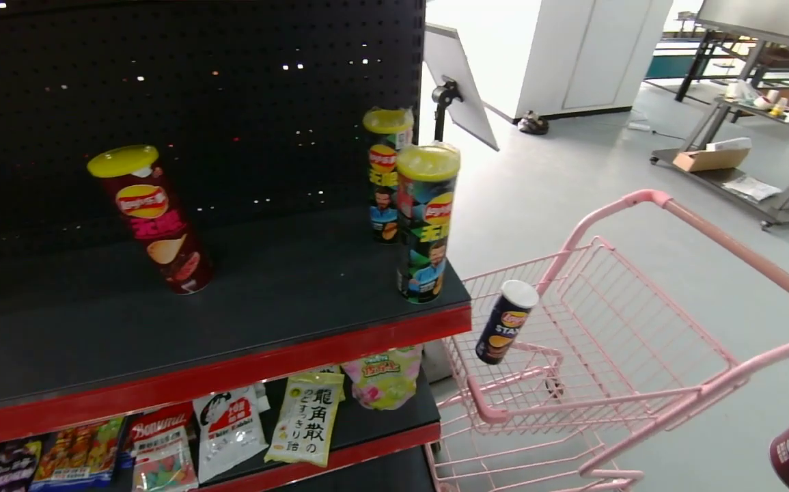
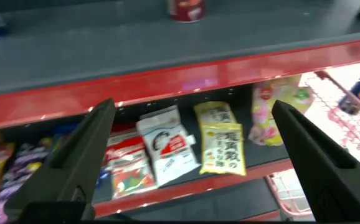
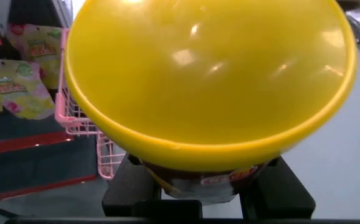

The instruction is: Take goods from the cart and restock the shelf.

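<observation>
The right hand (image 3: 205,190) is clamped around a maroon cylindrical chip can with a yellow plastic lid (image 3: 211,74). It holds the can well off to the right of the black metal shelf with red edging (image 1: 230,307), near the handle of the pink wire cart (image 1: 640,321) parked beside the shelf. A dark blue can with a white lid (image 1: 505,322) leans inside the cart. On the shelf's top board, another maroon can (image 1: 155,219) stands towards the left and two dark multicoloured cans (image 1: 425,225) stand at the right end. The left hand (image 2: 192,155) hangs in front of the shelf with its fingers spread wide and nothing between them, facing the snack bags (image 2: 220,140) on the lower board.
</observation>
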You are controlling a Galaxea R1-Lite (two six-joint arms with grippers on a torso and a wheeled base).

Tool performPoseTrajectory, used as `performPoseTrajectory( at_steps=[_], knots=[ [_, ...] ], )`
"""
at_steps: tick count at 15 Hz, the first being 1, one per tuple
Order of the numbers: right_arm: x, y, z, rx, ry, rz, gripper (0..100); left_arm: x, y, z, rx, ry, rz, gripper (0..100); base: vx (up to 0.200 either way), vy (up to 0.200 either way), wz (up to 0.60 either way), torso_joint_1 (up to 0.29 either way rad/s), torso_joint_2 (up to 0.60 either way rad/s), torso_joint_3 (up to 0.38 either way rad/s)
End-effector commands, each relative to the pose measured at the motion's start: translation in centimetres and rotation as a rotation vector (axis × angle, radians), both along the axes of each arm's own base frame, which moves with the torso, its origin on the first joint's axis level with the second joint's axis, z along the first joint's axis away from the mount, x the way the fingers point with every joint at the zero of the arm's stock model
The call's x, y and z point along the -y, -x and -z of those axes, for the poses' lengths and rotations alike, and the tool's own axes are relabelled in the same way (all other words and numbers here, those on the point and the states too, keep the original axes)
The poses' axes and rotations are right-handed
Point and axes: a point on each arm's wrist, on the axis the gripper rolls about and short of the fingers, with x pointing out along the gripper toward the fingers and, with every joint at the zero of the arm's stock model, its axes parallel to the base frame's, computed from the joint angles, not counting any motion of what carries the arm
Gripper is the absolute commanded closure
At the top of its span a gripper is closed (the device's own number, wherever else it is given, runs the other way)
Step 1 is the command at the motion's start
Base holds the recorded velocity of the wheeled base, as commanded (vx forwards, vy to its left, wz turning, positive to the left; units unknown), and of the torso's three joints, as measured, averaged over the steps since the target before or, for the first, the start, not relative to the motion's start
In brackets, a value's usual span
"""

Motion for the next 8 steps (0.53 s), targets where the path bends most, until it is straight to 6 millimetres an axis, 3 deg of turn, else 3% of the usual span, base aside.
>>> performPoseTrajectory(
  at_steps=[1,7,8],
  knots=[
    [0.0,0.2,0.1,0.005,0.004,-0.001,100,0.0,0.0,0.0,0.000,-0.001,0.000,0,0.000,0.000,0.60,-0.002,0.00,0.002],
    [-0.1,2.3,1.2,0.092,-0.009,-0.097,100,0.0,0.0,0.0,0.000,-0.001,0.000,0,0.000,0.000,0.00,0.000,0.00,0.000],
    [-0.2,2.9,1.7,0.112,-0.015,-0.140,100,0.0,0.0,0.0,0.000,-0.001,0.000,0,0.000,0.200,0.00,0.002,0.01,0.002]
  ],
)
